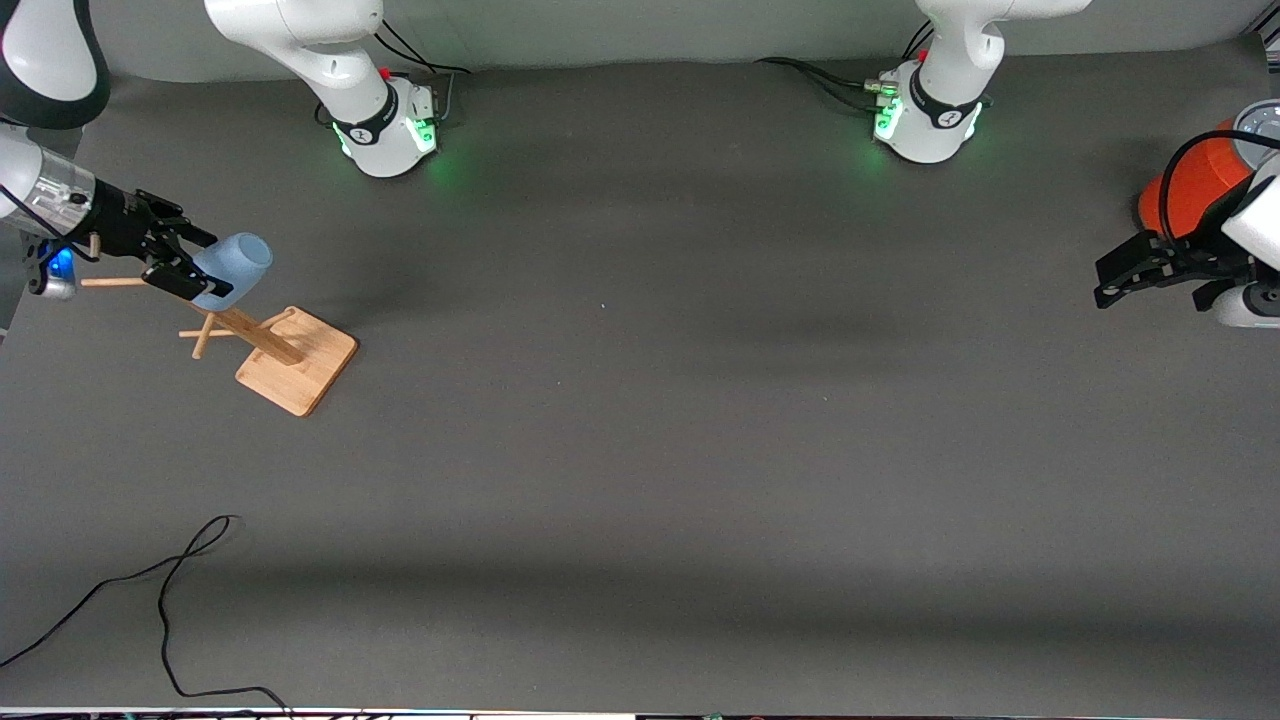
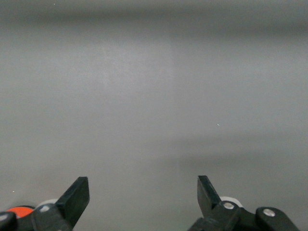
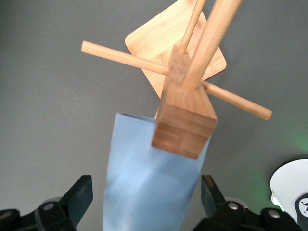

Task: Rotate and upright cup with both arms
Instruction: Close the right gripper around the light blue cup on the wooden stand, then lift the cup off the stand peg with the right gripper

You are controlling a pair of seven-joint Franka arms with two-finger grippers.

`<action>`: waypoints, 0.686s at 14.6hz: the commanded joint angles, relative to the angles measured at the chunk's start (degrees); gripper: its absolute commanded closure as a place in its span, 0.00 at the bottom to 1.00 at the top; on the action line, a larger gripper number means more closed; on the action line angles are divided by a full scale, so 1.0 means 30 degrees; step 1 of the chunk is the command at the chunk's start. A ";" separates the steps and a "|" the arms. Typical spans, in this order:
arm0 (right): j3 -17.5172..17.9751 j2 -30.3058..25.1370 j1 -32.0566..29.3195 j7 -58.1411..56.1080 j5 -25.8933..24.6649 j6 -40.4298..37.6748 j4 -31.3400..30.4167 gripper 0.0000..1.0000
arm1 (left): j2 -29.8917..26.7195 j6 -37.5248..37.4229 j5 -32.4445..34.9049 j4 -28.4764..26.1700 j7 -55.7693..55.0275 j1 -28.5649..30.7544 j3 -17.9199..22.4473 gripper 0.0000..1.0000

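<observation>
The light-blue cup [image 1: 238,262] sits tilted at the top of a wooden peg rack [image 1: 297,372], at the right arm's end of the table. My right gripper [image 1: 207,266] is open with a finger on each side of the cup. In the right wrist view the cup [image 3: 144,192] fills most of the gap between the fingers [image 3: 79,195], and the rack's post [image 3: 185,127] stands in front of its rim. My left gripper [image 1: 1102,282] waits open and empty over the table at the left arm's end, and is also seen in the left wrist view [image 2: 143,192].
A large orange-red can [image 1: 1190,185] with a grey lid stands by the left gripper, at the table's edge. The rack's thin pegs [image 1: 110,283] stick out sideways around the cup. A black cable [image 1: 170,590] lies on the table near the front camera.
</observation>
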 commanded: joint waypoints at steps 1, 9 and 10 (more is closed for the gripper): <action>0.0087 -0.0339 0.0055 0.0538 0.0351 0.0694 -0.0661 0.03 | 0.0086 -0.0150 0.0079 0.0305 0.0226 -0.0157 0.0127 0.00; 0.0232 -0.0455 0.0084 0.0771 0.0497 0.0431 -0.0398 0.49 | 0.0086 -0.0179 0.0079 0.0305 0.0226 -0.0158 0.0127 0.00; 0.0291 -0.0514 0.0171 0.1208 0.0526 0.0402 -0.0340 0.49 | 0.0086 -0.0179 0.0079 0.0305 0.0226 -0.0186 0.0127 0.00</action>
